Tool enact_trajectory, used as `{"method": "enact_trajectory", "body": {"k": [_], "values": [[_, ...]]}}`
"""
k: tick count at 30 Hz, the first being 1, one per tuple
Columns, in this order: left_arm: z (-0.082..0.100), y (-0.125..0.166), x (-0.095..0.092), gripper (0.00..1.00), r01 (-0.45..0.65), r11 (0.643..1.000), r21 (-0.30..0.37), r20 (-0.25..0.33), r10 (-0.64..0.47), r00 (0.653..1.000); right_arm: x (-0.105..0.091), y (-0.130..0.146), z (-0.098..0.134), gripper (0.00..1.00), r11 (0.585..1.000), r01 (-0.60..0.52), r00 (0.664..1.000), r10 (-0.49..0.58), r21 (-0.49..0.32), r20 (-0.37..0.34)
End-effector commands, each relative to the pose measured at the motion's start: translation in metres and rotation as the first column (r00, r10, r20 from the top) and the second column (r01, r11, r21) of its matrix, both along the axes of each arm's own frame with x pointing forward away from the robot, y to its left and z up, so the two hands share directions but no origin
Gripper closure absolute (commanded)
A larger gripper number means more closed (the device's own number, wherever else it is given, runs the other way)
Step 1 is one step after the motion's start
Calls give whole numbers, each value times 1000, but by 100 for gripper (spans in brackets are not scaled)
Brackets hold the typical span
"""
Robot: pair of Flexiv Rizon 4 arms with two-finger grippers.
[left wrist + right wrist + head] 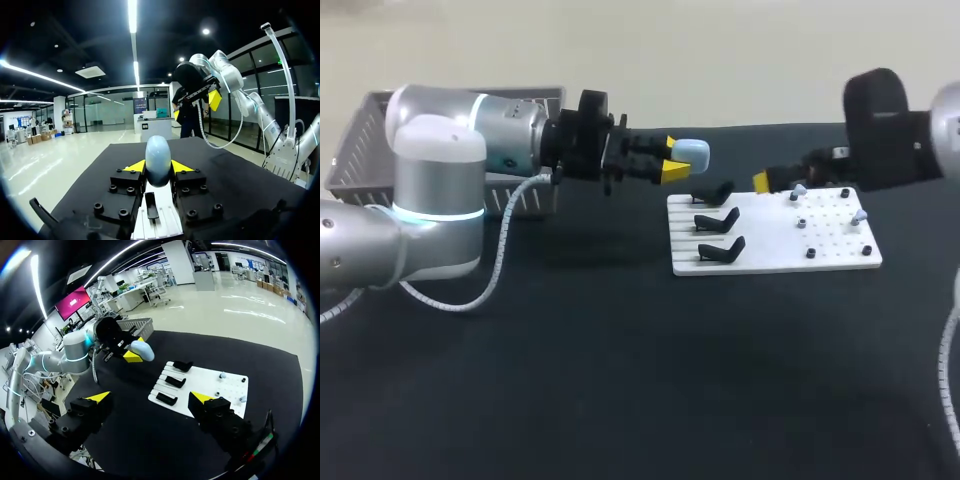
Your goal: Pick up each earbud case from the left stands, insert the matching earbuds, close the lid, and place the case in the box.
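One grey slotted plastic basket (355,140) sits at the rear left corner of the black table (620,380), mostly hidden behind the left arm, so from here I cannot tell what is inside it. The pale blue rounded earbud case (692,154) is up in the air, clenched between the yellow tips of the left claw (672,160), above the table just beside the flat white pegboard (770,250). It looks smooth and egg-like, poking out beyond the fingertips; I cannot make out a lid seam. Three black stands (717,220) line the board's near-left edge, small pale earbuds (798,190) perch on its pegs, and the right claw (150,399) hangs over the board, spread wide, gripping nothing
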State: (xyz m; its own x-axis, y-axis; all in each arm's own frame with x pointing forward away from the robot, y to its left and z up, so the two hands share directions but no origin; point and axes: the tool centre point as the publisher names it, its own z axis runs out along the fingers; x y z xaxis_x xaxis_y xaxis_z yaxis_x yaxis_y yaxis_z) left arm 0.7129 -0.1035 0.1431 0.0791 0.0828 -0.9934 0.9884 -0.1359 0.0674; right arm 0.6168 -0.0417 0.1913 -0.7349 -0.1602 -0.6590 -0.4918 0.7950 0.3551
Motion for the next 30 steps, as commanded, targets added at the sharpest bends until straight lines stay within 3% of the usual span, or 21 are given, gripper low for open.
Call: {"method": "enact_trajectory", "body": {"k": [1,17,30], "values": [[-1,0,0,100,-1,1000,-3,2,1,1000,11,20,-2,0,990,86,996,-84,-113,22],[-1,0,0,100,-1,1000,-3,2,1,1000,43,46,-19,0,994,43,993,-53,-96,-102],[-1,0,0,100,-1,1000,-3,2,1,1000,63,53,-28,0,992,46,991,-59,-115,-116]]}}
